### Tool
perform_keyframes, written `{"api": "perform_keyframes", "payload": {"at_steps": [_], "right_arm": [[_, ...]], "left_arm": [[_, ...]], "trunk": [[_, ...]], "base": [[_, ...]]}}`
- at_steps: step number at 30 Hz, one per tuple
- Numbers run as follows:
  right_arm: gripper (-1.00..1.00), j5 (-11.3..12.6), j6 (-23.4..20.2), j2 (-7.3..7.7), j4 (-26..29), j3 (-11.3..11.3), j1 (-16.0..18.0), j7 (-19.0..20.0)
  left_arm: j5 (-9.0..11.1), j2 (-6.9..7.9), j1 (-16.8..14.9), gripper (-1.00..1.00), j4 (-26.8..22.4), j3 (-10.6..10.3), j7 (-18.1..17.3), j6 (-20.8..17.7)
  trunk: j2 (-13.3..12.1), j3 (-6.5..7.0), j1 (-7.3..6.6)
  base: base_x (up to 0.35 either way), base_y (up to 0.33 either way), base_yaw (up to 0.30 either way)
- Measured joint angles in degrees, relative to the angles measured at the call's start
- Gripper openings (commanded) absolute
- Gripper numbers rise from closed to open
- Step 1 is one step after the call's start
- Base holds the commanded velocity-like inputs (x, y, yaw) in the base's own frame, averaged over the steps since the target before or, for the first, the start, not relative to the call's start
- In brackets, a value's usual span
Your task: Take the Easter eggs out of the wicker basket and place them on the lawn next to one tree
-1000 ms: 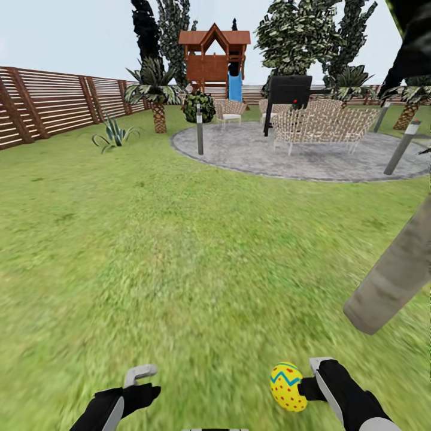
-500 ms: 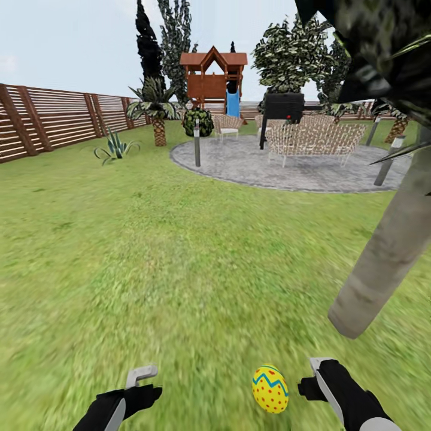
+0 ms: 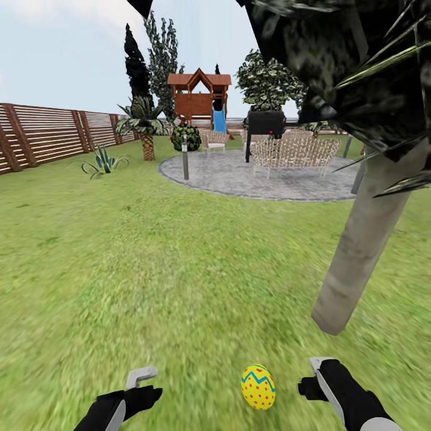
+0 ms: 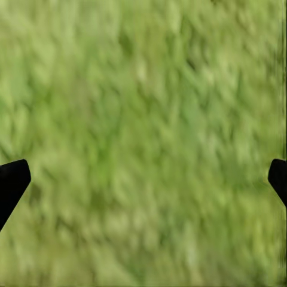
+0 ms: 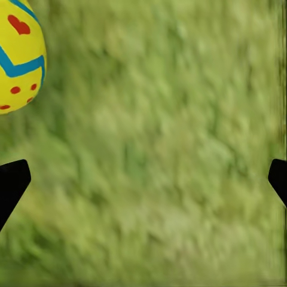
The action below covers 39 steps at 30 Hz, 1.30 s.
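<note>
The Easter egg (image 3: pixel 258 387) lies on the lawn (image 3: pixel 179 269), near the tree (image 3: pixel 359 239) trunk's base. The right end effector (image 3: pixel 311 374) is spread wide just right of it, empty; the left end effector (image 3: pixel 140 383) is also wide, empty.

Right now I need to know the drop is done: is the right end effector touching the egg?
Apart. In the head view, grass shows between the egg and the right end effector; the right wrist view shows its fingers wide open.

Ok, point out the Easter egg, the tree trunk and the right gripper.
Easter egg (image 3: pixel 258 387): head view, middle of its shell.
Tree trunk (image 3: pixel 359 239): head view, mid-height bark.
Right gripper (image 3: pixel 311 374): head view, between its fingertips.
</note>
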<state>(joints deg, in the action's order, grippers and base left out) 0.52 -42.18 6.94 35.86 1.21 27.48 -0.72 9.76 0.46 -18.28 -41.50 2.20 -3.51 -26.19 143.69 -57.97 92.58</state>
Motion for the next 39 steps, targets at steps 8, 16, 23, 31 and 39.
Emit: {"api": "perform_keyframes", "payload": {"at_steps": [8, 16, 23, 31, 39], "right_arm": [[1.0, 0.02, 0.02, 0.08, -0.05, -0.01, 0.01, -0.07], [1.0, -0.06, 0.15, 0.06, -0.01, -0.02, 0.01, -0.13], [1.0, -0.15, 0.16, -0.08, -0.06, 0.04, 0.01, -0.12], [1.0, -0.28, 0.14, -0.18, -0.06, 0.06, 0.02, -0.08], [1.0, -0.37, 0.15, -0.19, -0.07, 0.06, 0.02, -0.08]], "left_arm": [[0.0, -0.2, 0.01, 1.0, 0.1, -0.08, 0.0, 0.01], [-0.09, -0.63, 0.02, 1.0, 0.85, -0.1, -0.01, 0.1], [0.09, -0.7, 0.02, 1.0, 1.07, -0.02, 0.0, 0.21], [-0.04, -0.84, 0.02, 1.0, 1.09, -0.13, -0.05, 0.23], [-0.04, -0.86, 0.02, 1.0, 1.09, -0.12, -0.05, 0.22]], "trunk": [[-0.11, 2.01, -0.17], [-0.22, 3.8, -0.4], [-0.31, 5.35, -0.57], [-0.42, 7.13, -0.79], [-2.07, 8.74, -1.76]], "base": [[-0.207, -0.001, -0.209], [-0.253, -0.054, -0.012], [-0.179, -0.092, 0.0], [-0.113, -0.282, 0.0], [-0.094, -0.285, 0.0]]}}
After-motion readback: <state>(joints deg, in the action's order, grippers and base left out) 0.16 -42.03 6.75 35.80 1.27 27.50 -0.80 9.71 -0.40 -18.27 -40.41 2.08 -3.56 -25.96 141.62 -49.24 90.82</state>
